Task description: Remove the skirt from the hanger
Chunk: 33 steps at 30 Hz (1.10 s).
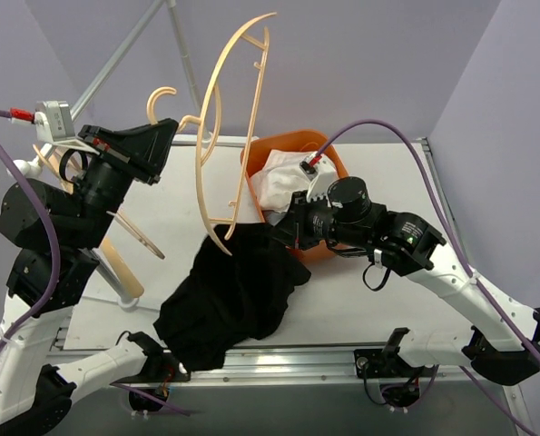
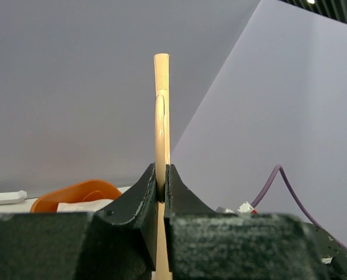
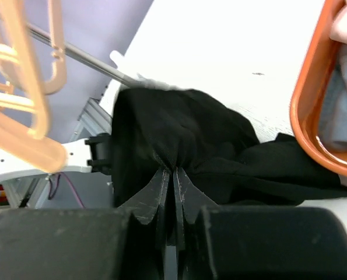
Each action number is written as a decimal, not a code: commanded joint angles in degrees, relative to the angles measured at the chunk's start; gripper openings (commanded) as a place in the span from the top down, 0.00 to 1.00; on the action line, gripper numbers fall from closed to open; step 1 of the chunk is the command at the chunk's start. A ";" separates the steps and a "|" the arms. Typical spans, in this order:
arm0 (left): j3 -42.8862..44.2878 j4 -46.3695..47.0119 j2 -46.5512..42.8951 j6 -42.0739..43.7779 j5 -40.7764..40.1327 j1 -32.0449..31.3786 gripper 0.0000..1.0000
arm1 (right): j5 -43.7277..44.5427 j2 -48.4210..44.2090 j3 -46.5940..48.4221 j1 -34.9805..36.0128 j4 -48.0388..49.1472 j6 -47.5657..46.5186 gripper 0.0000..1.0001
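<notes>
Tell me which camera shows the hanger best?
The top external view: nearly all of the tan hanger shows there, held up high. The left wrist view shows just one thin edge pinched in the left jaws; the right wrist view catches only a corner.

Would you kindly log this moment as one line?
left pincer: shut on hanger | right pincer: shut on skirt | skirt: hanging from right pincer

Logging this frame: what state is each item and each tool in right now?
Left tool: shut on the hanger, holding it up off the table.
Right tool: shut on a fold of the skirt.
Hanger: raised and tilted, lower end at the skirt's edge; cannot tell if it is still attached.
Skirt: hanging from the right tool, over the table.
Basket: upright, holding white clothes.
</notes>
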 commanded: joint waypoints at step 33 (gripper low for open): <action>-1.40 -19.89 -12.63 7.48 -2.70 -0.16 0.98 | 40.81 26.39 48.51 -0.08 56.53 -71.92 1.00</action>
